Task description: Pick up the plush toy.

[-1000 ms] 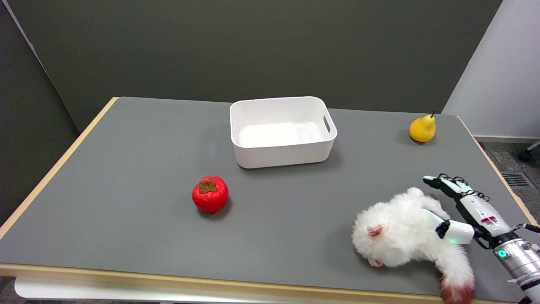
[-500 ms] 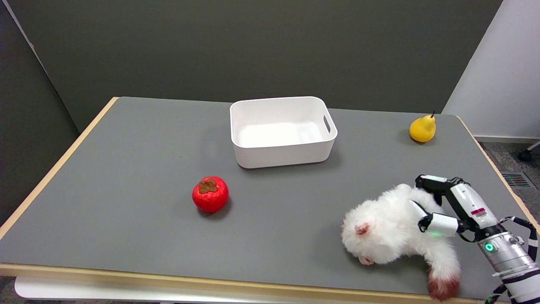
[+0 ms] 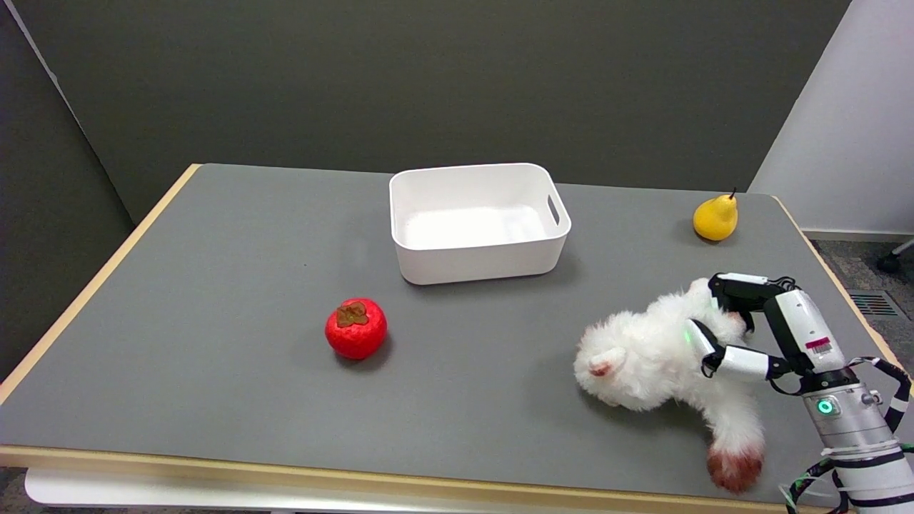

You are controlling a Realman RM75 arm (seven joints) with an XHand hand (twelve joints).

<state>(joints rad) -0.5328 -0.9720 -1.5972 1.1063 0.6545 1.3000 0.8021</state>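
At table's near right, right hand gripped plush toy, fingers closed around its body. Over last second toy rose and shifted left and away from near edge; head looked raised off table, red-tipped tail hung low, maybe touching surface. Judged: lift underway, not finished. Around: white bin mid-table, red persimmon left, yellow pear far right, all well apart. Nothing blocked path upward.
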